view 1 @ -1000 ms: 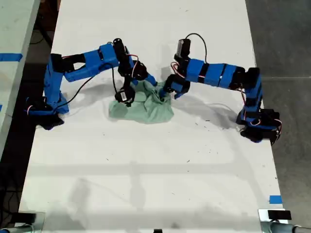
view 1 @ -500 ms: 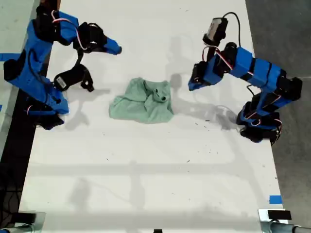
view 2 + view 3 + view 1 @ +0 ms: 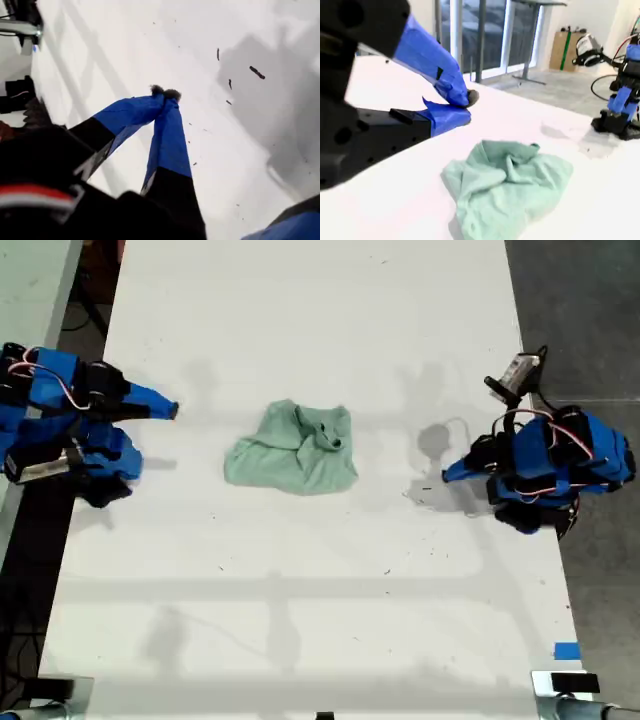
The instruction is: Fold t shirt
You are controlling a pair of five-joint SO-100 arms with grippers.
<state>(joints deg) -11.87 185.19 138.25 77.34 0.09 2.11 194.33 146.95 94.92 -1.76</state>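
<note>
— What is at the exterior view's left?

— There is my second gripper (image 3: 170,410), folded back close to its own base, near the table (image 3: 300,620) edge. Its tip points toward the middle of the table. In the second wrist view the two blue jaws meet at their tips, with nothing between them, so it is closed and empty.

— And where is the t shirt?

— The t shirt (image 3: 295,450) lies in the middle of the white table, between my two grippers and well apart from both. It is pale mint green, bunched and wrinkled, with a raised fold on its top part toward the exterior view's right. Nothing touches it. My second wrist view sees it lying flat on the table in front of the jaws.

— What about the exterior view's right?

— There is my first gripper (image 3: 450,475), also pulled in near its base, its tip pointing toward the shirt. In the first wrist view the jaws come together at the dark tips, closed on nothing, above bare table with some small dark specks (image 3: 257,72).
</note>
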